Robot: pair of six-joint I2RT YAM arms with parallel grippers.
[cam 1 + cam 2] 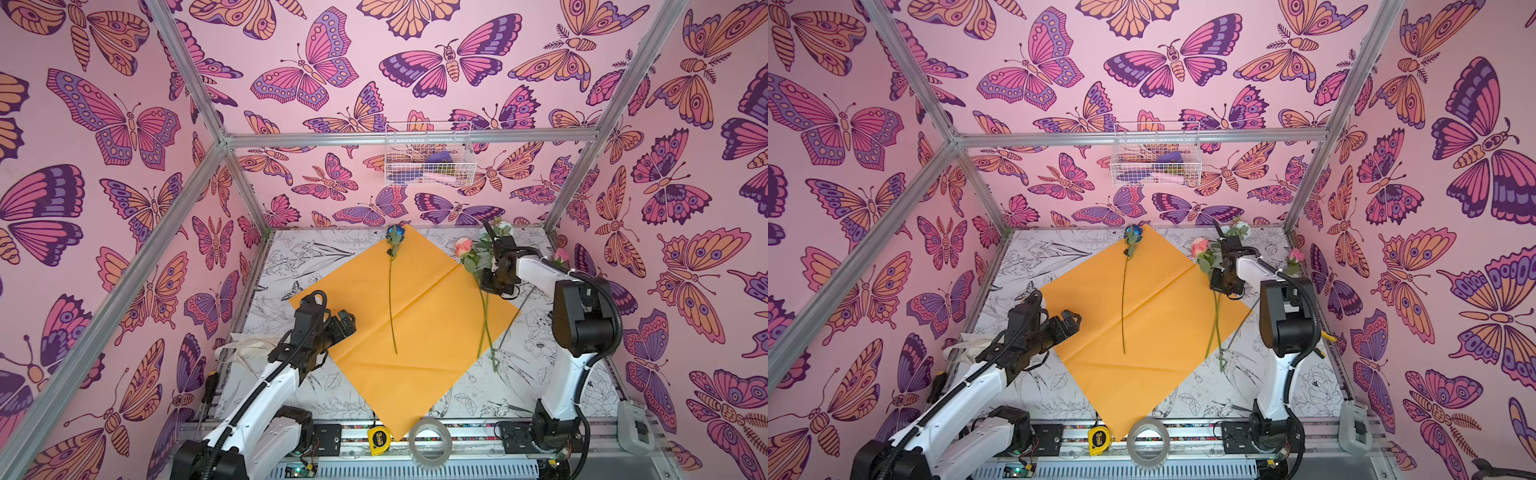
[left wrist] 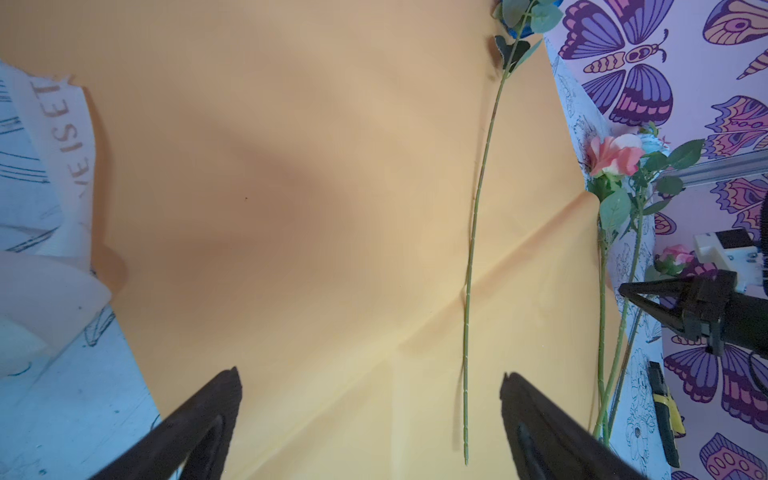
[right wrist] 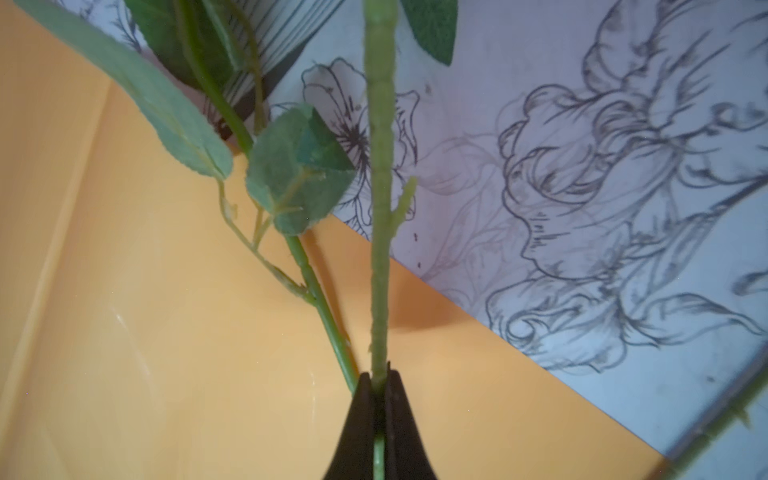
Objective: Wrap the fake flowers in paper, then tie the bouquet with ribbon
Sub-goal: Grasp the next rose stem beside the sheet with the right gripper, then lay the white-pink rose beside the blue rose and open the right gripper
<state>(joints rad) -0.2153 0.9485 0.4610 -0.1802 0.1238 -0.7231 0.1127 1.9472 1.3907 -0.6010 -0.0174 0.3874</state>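
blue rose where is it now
In both top views the blue rose lies alone on the orange paper, bloom at its far corner, stem running toward the front, left of the other roses.

The wrapping paper (image 1: 415,324) is plain glossy orange on a white bench (image 1: 291,253) printed with black line-drawn flowers. On green stems sit a blue rose (image 1: 392,232) at the paper's 12 o'clock and a peach-pink rose (image 1: 462,246) and white rose (image 1: 503,226) at 2 o'clock; a pale green stem (image 3: 380,249) runs beside a darker one. The pink walls (image 1: 365,54) carry purple, magenta and orange butterflies.
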